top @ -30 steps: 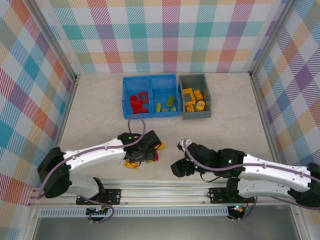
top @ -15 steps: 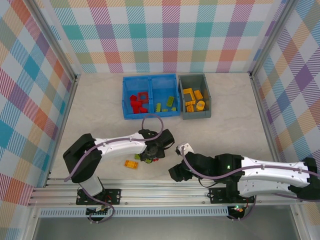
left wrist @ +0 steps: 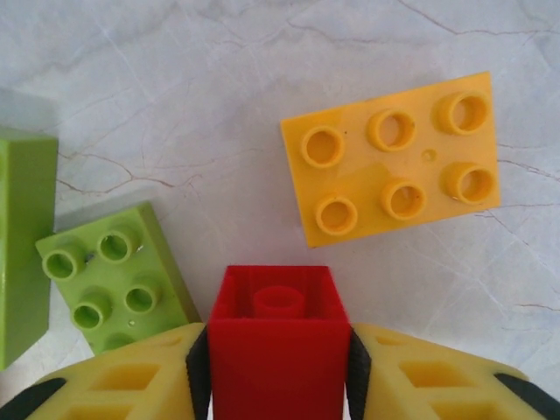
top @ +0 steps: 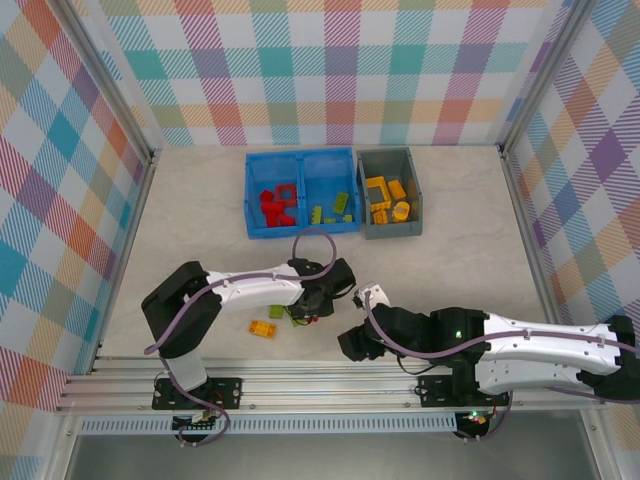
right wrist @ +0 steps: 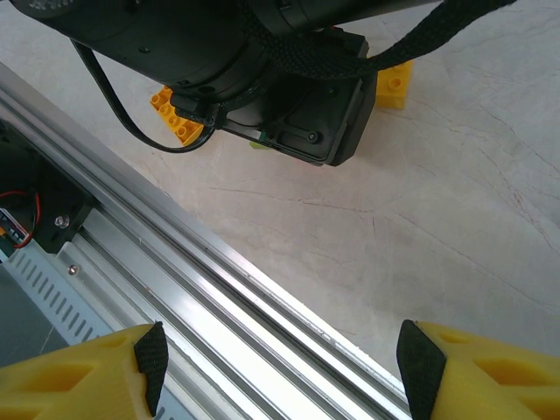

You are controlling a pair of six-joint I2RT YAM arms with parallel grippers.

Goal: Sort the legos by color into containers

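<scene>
My left gripper (left wrist: 278, 372) is shut on a red brick (left wrist: 278, 341), held low over the table. Just beyond it lie an orange-yellow six-stud brick (left wrist: 392, 157), a lime green brick (left wrist: 118, 276) and another green brick (left wrist: 22, 245) at the left edge. From above, the left gripper (top: 312, 303) is near the table's front middle, with an orange-yellow brick (top: 264, 328) to its left. My right gripper (top: 350, 345) stands open and empty (right wrist: 280, 367) over the front edge. The blue bin (top: 300, 153) holds red bricks (top: 275, 205) left and green bricks (top: 335, 207) right. The grey bin (top: 389, 153) holds yellow bricks (top: 385, 200).
The aluminium rail (right wrist: 175, 280) at the table's front edge runs right under my right gripper. The left arm's black wrist (right wrist: 289, 79) is close ahead of the right gripper, with an orange brick (right wrist: 175, 114) and a yellow brick (right wrist: 394, 83) beside it.
The left gripper has moved right, away from the loose pile, leaving the orange-yellow brick behind on the table. The right gripper has barely moved.
</scene>
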